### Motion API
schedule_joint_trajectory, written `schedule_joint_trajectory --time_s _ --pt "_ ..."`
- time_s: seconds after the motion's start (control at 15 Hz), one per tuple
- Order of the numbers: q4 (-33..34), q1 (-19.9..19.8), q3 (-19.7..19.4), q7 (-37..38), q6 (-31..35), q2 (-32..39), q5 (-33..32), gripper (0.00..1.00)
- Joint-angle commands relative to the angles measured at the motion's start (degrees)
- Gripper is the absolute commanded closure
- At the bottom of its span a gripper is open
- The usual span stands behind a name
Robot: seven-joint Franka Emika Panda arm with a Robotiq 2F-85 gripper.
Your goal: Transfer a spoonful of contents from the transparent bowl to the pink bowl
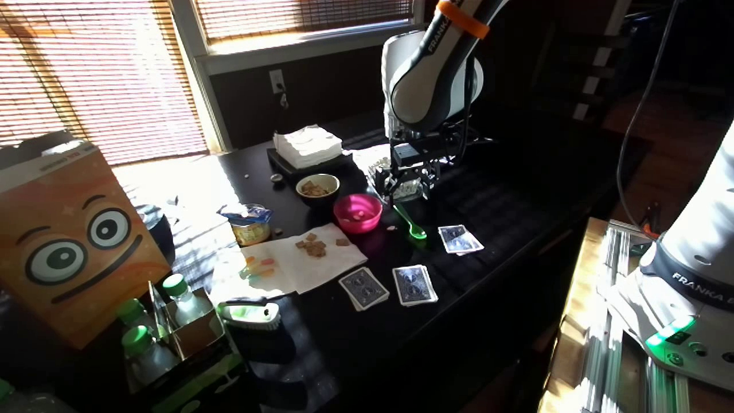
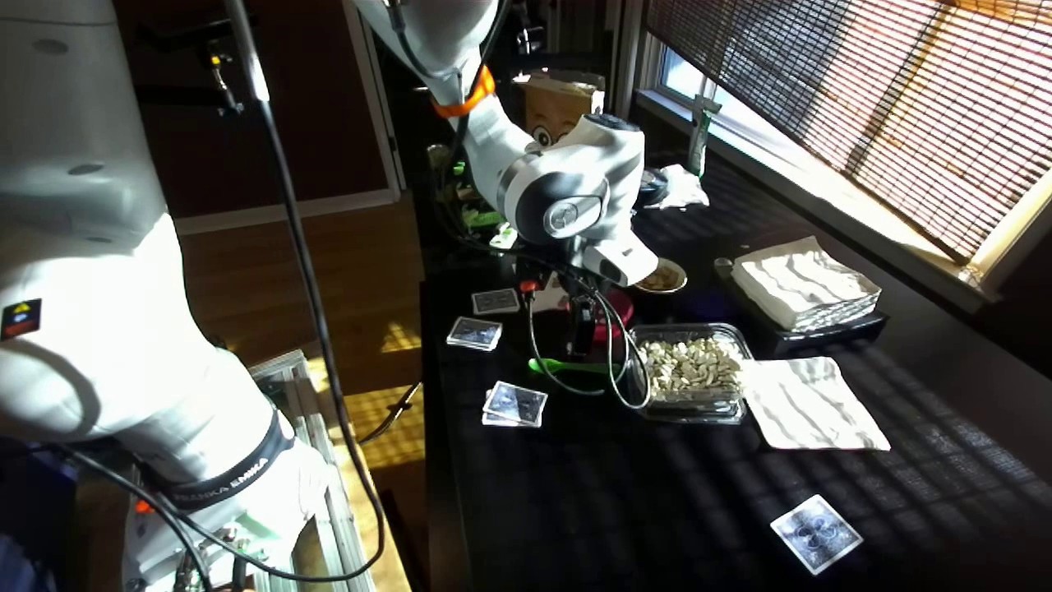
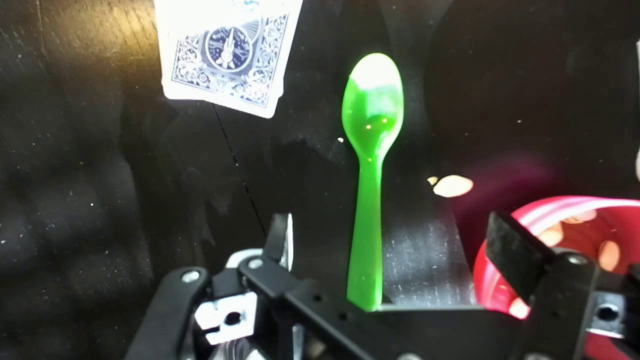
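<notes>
Exterior view: pink bowl [image 1: 360, 226] whole; wrist: cropped.

Blinds [image 2: 871, 107] glow; sunlight [image 1: 198, 195] stripes the table [image 2: 616, 510] (black)

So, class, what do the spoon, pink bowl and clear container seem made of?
Green spoon: glossy plastic, probably; bright highlights in its scoop. Pink bowl: likely shiny plastic; light streaks its rim. Clear container: glossy, perhaps plastic, possibly glass; its see-through walls catch glints.
</notes>
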Motion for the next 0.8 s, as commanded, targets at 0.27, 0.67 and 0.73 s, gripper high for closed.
schedule_joint_trajectory --time_s 0.27,0.67,0.73 --pt "-0.2 1.1 -2.1 -0.1 5.8 4.4 1.3 0.0" --pt "0.0 1.2 -2.0 -0.5 7.6 6.7 3.0 0.0" --pt "0.0 1.1 -1.9 -0.7 7.7 6.8 3.6 0.0"
